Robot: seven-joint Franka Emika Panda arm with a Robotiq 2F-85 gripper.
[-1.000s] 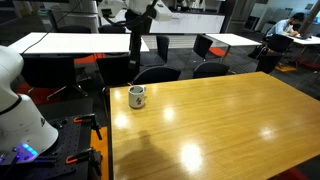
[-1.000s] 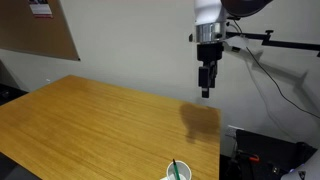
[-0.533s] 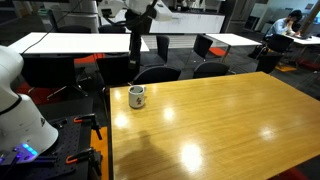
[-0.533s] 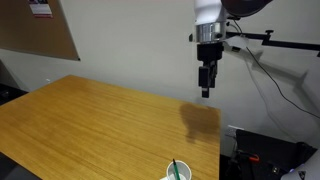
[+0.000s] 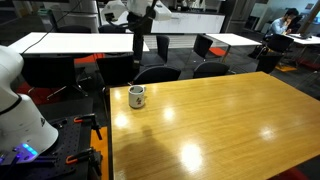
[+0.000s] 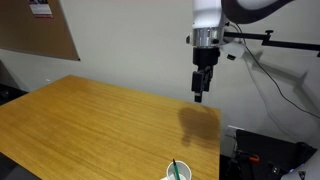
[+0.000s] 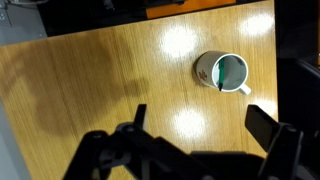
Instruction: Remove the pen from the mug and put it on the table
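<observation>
The whitish-grey mug [image 5: 137, 96] stands on the glossy brown table [image 5: 220, 120] near its edge, handle to one side. In the wrist view the mug [image 7: 223, 73] shows from above with the green pen [image 7: 215, 76] leaning inside against its rim. The pen [image 6: 173, 168] also pokes up from the mug [image 6: 178, 176] at the bottom of an exterior view. My gripper [image 6: 199, 93] hangs high above the table, open and empty, far from the mug. In the wrist view its fingers [image 7: 135, 116] are spread wide, with the mug above and between them.
White tables [image 5: 70, 42] with black chairs [image 5: 155, 73] stand behind the brown table. The robot's white base [image 5: 18, 105] sits beside the table. A cork board [image 6: 40, 30] hangs on the wall. A black stand [image 6: 265, 150] is by the robot's end of the table.
The gripper has moved slightly down and sideways above the table. The mug and pen have not moved.
</observation>
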